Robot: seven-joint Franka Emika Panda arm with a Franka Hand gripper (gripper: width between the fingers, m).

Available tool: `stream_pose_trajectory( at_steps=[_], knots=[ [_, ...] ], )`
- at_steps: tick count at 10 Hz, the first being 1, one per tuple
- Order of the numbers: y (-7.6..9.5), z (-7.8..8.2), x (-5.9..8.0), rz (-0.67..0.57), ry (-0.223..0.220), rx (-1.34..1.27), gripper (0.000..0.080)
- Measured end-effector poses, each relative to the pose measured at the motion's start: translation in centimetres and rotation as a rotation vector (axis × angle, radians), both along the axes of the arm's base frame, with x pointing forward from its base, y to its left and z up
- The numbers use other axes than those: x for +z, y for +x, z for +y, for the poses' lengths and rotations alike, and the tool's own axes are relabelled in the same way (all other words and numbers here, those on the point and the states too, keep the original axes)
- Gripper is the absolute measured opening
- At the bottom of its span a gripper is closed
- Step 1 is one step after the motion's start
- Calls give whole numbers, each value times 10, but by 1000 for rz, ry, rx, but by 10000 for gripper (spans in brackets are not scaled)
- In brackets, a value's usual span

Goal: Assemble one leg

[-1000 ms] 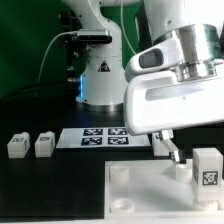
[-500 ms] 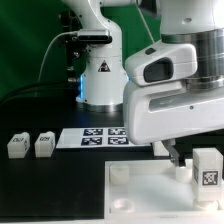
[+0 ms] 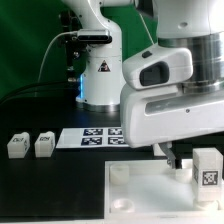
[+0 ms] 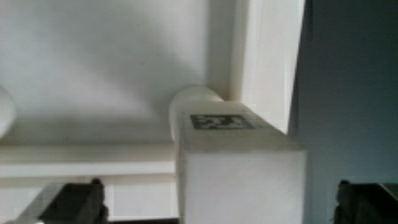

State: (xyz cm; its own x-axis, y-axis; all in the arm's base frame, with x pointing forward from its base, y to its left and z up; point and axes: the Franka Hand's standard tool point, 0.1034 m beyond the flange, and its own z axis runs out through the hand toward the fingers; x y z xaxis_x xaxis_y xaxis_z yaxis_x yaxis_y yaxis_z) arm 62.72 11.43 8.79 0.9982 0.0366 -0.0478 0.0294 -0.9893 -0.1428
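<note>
The leg (image 4: pixel 240 175) was a small block of smooth, matte white plastic with square edges and softly rounded corners. It carried a black-and-white square tag (image 4: pixel 222 122) on one face. In the wrist view it stood between the two dark fingertips (image 4: pixel 75 203) of the pincer (image 4: pixel 222 203). The jaws were spread wide, with a clear gap on each side, and gripped nothing. Behind the leg lay the large white panel (image 4: pixel 107 70), flat and faintly glossy, with a raised straight rim running past the block. Beyond that rim the black tabletop (image 4: pixel 356 70) showed.

In the exterior view the pincer (image 3: pixel 170 152) hung low under the arm's bulky white housing (image 3: pixel 175 105), just above the panel (image 3: pixel 150 195). An upright leg (image 3: pixel 207 168) with its tag facing the camera stood on the panel just beside the fingers. A plain white piece (image 3: pixel 182 167) sat directly under them. I could not tell which of the two the wrist view showed. Round raised sockets (image 3: pixel 120 173) marked the panel's corners at the exterior view's left.

Two more legs (image 3: pixel 17 145) sat side by side on the dark tabletop (image 3: pixel 50 185), well apart from the panel. Near them lay the thin marker board (image 3: pixel 95 137). Bare black surface lay open in front of those legs and between them and the panel's edge.
</note>
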Motion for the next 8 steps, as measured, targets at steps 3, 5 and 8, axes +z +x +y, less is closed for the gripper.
stream_pose_trajectory(
  at_steps=[3,5,8],
  knots=[
    [0,2,-10,23,-3,-50,649],
    [0,1,-11,27,-4,-68,383],
    [0,2,-11,63,-18,-323,292]
  ],
)
